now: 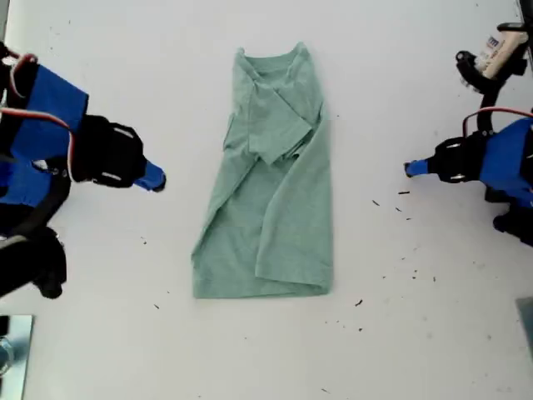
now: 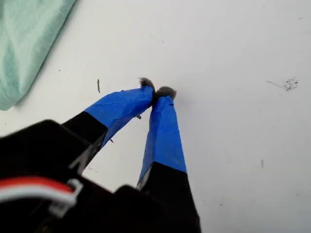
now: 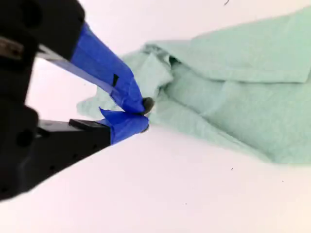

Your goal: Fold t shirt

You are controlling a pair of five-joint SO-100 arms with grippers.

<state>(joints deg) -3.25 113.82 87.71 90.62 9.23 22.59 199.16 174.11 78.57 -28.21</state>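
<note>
The pale sage-green t shirt [image 1: 271, 192] lies on the white table, folded lengthwise into a narrow strip. Its collar points to the far edge and a sleeve is folded across the chest. My first gripper [image 2: 155, 91] is shut on nothing above bare table at the exterior view's right [image 1: 412, 169], well apart from the shirt, whose hem corner [image 2: 26, 43] shows. My second gripper [image 3: 143, 115] is also shut with nothing in it. It hovers at the exterior view's left [image 1: 154, 179], short of the shirt's collar end [image 3: 160, 63].
Small dark specks [image 1: 404, 204] dot the table between the shirt and the first arm. A metal plate [image 1: 12, 350] sits at the exterior view's lower left corner. A beige and black device [image 1: 495, 54] stands at its upper right.
</note>
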